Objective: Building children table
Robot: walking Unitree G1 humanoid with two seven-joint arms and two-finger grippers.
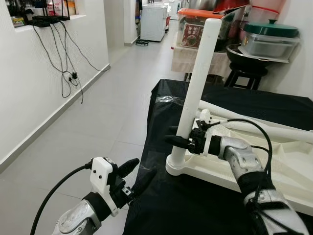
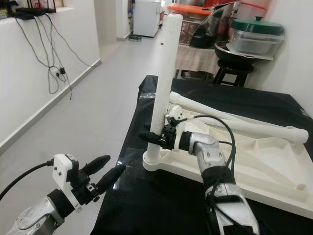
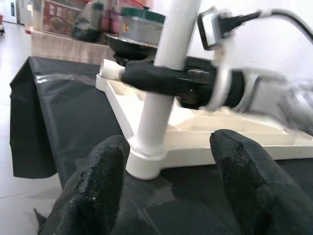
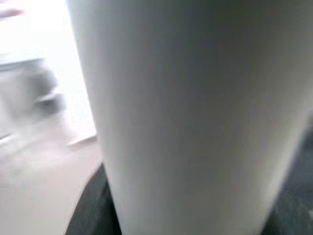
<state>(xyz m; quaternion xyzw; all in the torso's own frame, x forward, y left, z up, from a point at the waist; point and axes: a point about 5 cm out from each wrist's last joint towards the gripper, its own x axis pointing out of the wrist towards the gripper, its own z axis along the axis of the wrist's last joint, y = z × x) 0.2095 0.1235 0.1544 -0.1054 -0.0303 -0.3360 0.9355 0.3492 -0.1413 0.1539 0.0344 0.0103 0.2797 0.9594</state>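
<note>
Support surface: low platform w/ black plastic sheet (image 1: 161, 205) draped over its edges, standing on grey tiled floor (image 1: 98, 112).

Directly on sheet: white children's tabletop (image 2: 274, 171), upside down, ribbed underside facing up, lying flat under right gripper (image 2: 155, 138). Near corner socket sits just below that gripper; upright white leg (image 2: 164, 83) rises from it, held between the gripper's fingers. Second white leg (image 2: 230, 120) lies tilted across the tabletop, just behind right gripper.

Sheet's near edge hangs just ahead of left gripper (image 1: 134, 176), fingers spread, which hovers over the floor beside the platform.
</note>
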